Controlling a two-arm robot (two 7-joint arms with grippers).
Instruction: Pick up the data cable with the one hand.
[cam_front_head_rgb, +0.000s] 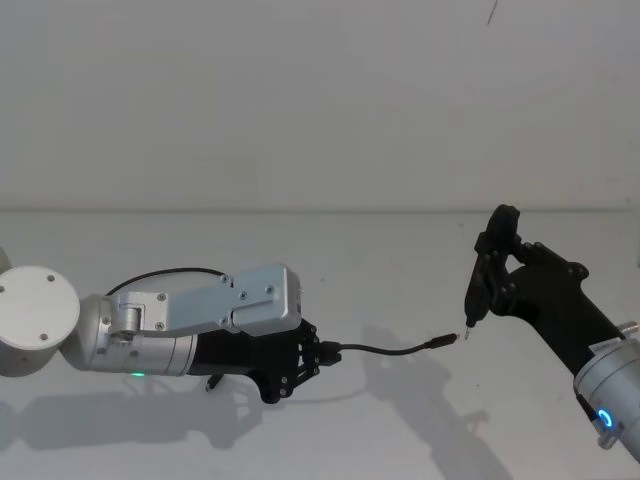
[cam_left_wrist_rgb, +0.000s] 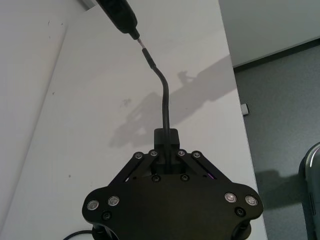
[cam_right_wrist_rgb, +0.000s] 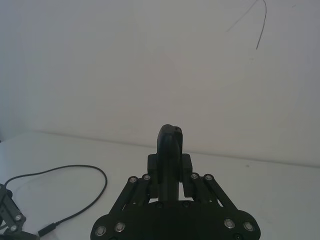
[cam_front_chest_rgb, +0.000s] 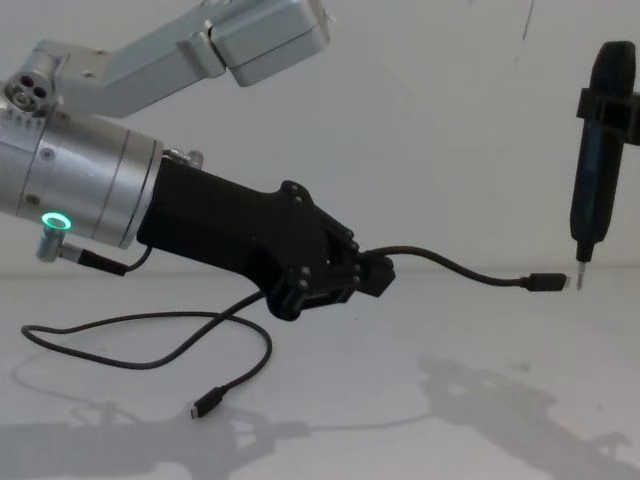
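Observation:
The data cable (cam_front_head_rgb: 385, 349) is a thin black cord, and my left gripper (cam_front_head_rgb: 310, 356) is shut on it above the white table. From the closed fingers (cam_left_wrist_rgb: 167, 137) a short stiff length (cam_left_wrist_rgb: 164, 95) arcs out to a small flat plug (cam_front_chest_rgb: 545, 282). Behind the left gripper (cam_front_chest_rgb: 372, 275), the rest of the cord (cam_front_chest_rgb: 150, 360) hangs looped above the table and ends in a second plug (cam_front_chest_rgb: 205, 405). My right gripper (cam_front_head_rgb: 503, 268) is shut on a slim upright black tool (cam_front_chest_rgb: 598, 150). Its pointed tip (cam_front_head_rgb: 467, 325) hangs right beside the held plug (cam_front_head_rgb: 440, 341).
The white table (cam_front_head_rgb: 380, 250) runs back to a plain white wall. In the left wrist view its edge (cam_left_wrist_rgb: 239, 100) drops to grey floor. The left arm's silver body (cam_front_head_rgb: 180, 320) lies low across the front left. Free table surface lies between and behind the two arms.

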